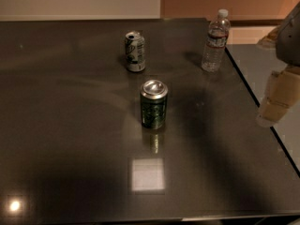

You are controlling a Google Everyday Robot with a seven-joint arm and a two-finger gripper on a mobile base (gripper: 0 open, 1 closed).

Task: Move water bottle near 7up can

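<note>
The water bottle stands upright near the table's far right edge, clear with a white cap and a dark-and-red label band. The 7up can, silvery-white and dented with green and dark markings, stands upright at the far middle, well left of the bottle. My gripper hangs at the right edge of the view, beyond the table's right edge, nearer me than the bottle and apart from it. It holds nothing that I can see.
A dark green can with a smooth silver top stands in the table's middle, nearer me than the 7up can. The dark glossy table has its right edge running diagonally past the bottle. A light wall rises behind.
</note>
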